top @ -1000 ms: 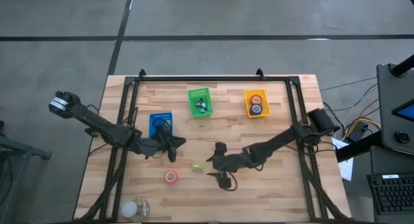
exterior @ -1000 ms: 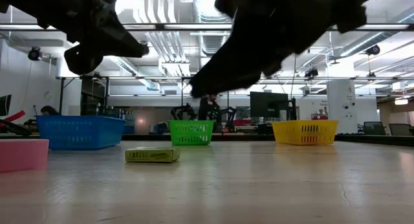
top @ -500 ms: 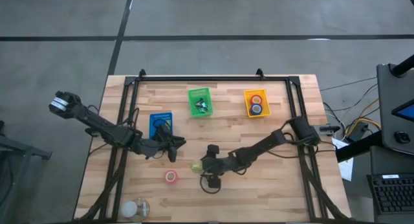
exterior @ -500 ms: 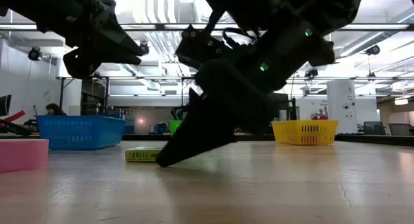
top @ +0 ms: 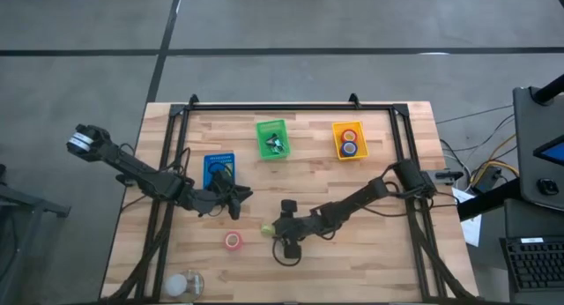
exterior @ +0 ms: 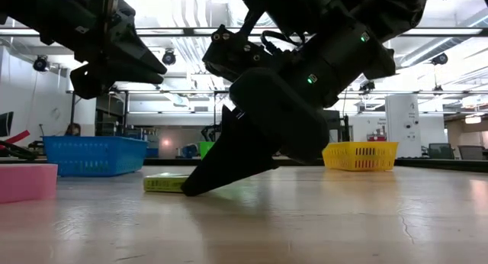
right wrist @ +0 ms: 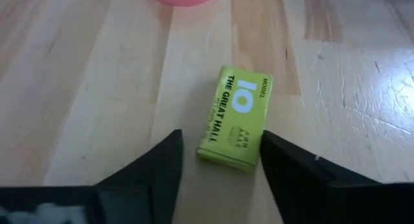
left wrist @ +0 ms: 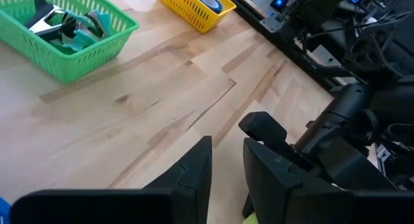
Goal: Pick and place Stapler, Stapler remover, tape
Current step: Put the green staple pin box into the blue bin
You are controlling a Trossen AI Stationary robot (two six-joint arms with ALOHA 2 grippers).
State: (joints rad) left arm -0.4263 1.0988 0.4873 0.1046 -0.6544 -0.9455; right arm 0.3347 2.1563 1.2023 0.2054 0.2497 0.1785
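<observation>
Table layout, seen from above

On the pale wooden slatted table (top: 379, 261), three plastic mesh baskets stand toward the far edge: blue basket (top: 218, 169) at left, green basket (top: 272, 138) in the middle, yellow basket (top: 349, 140) at right, holding two tape rolls (top: 350, 143). Nearer the front, a small yellow-green cardboard box (top: 267, 226) lies centrally, with a red tape roll (top: 233, 241) to its left.

Three baskets are sitting out: blue (top: 218, 170), green (top: 272, 138), yellow (top: 349, 140); three tape rolls are showing; one green box (right wrist: 235, 116); two arms.
</observation>
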